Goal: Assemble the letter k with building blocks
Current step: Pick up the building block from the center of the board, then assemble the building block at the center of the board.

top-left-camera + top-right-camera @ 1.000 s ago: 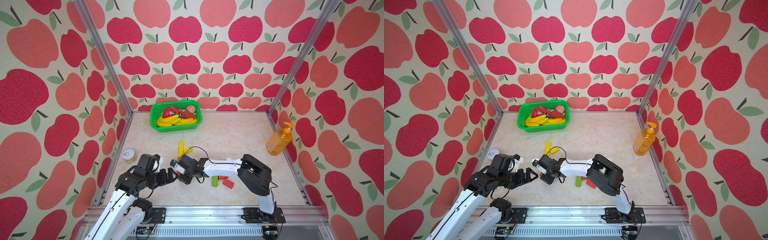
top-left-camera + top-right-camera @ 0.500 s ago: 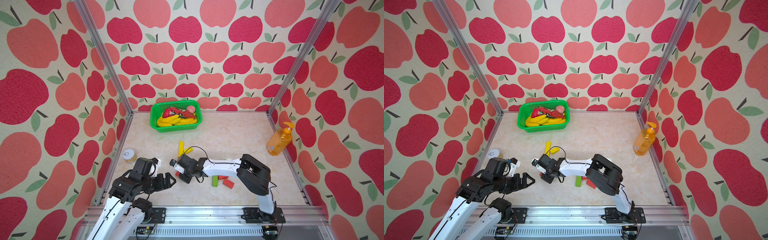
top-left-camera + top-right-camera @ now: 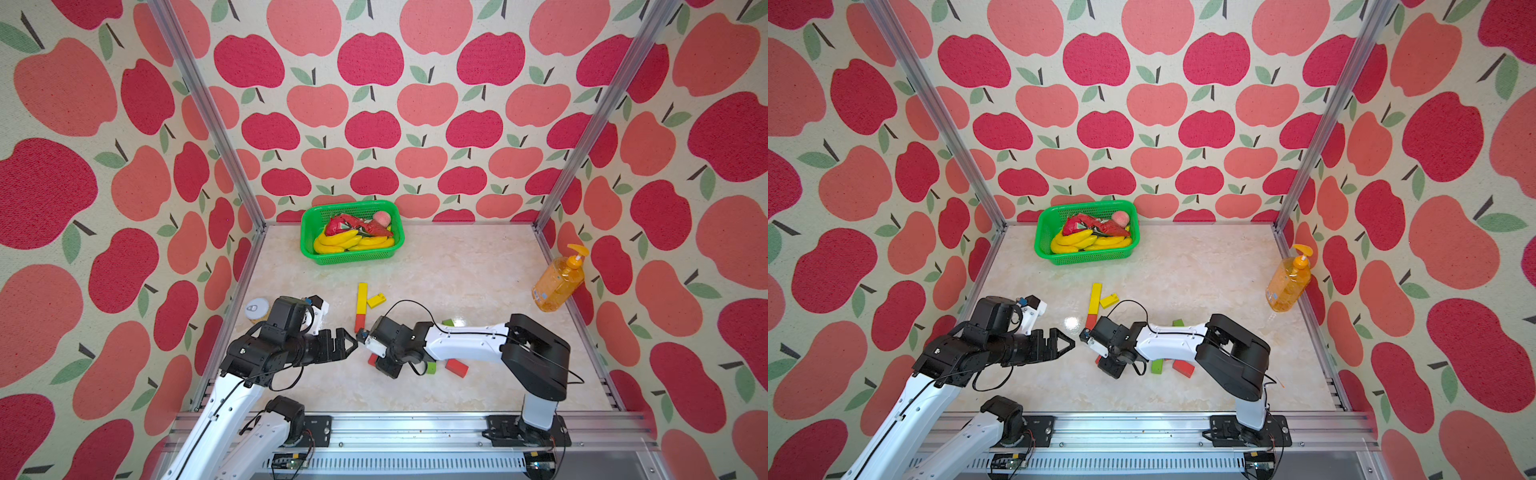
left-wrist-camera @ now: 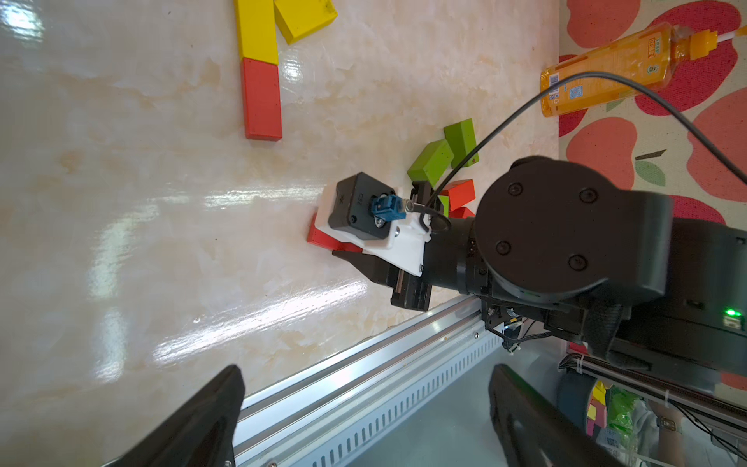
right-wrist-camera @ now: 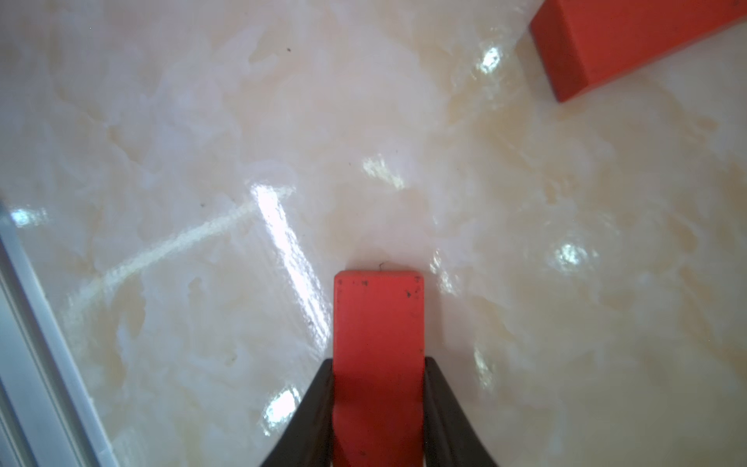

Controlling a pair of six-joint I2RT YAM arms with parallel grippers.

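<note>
Reaching low, right fingers (image 5: 315, 412) clamp a red block (image 5: 378, 343); left fingers (image 4: 202, 424) spread apart.

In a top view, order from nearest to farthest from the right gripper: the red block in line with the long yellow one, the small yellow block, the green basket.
1. lined-up red block, close behind the right gripper.
2. small yellow block, farther back.
3. green basket, far back.

links: we record white shells on left arm (image 3: 232, 399) and right arm (image 3: 465, 345) | joints: black housings (round cap, four screws) | wrist camera (image 4: 359, 206): black, white bracket, blue connector, black cable (image 4: 606, 75) | left gripper (image 4: 366, 372): black tapered fingers (image 4: 210, 416)
</note>
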